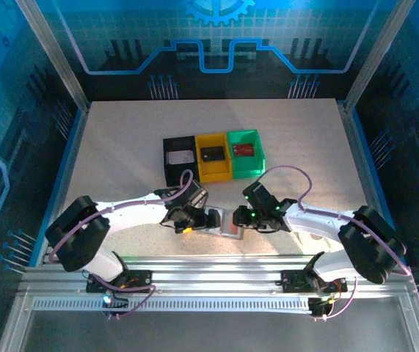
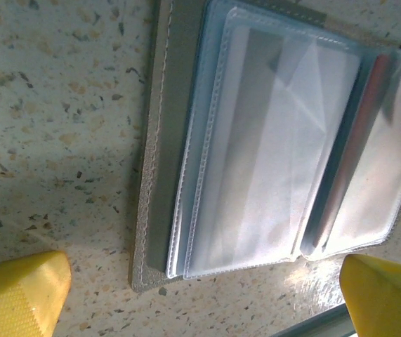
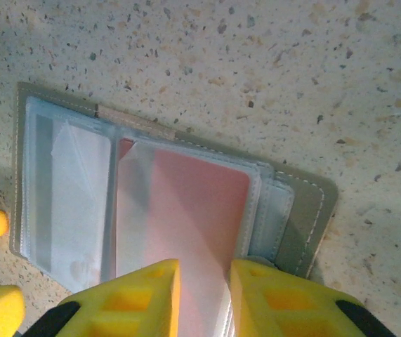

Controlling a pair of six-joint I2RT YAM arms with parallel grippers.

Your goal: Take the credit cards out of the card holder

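Observation:
The grey card holder (image 1: 222,220) lies open on the table between both grippers, its clear sleeves facing up (image 2: 270,147). In the right wrist view a red credit card (image 3: 193,203) sits inside a sleeve of the holder (image 3: 312,203). My right gripper (image 3: 205,302) has its jaws narrowed around that sleeve, with a finger-wide gap; contact is unclear. My left gripper (image 2: 204,298) is wide open at the holder's other end, its yellow fingertips (image 2: 17,291) low over the table. Other cards lie in the bins: pale (image 1: 180,156), dark (image 1: 210,154), red (image 1: 246,149).
A black bin (image 1: 171,172), a yellow bin (image 1: 215,172) and a green bin (image 1: 257,165) stand side by side just behind the holder. The table's front rail (image 1: 209,264) runs close in front of the grippers. Bare tabletop lies to the left, right and back.

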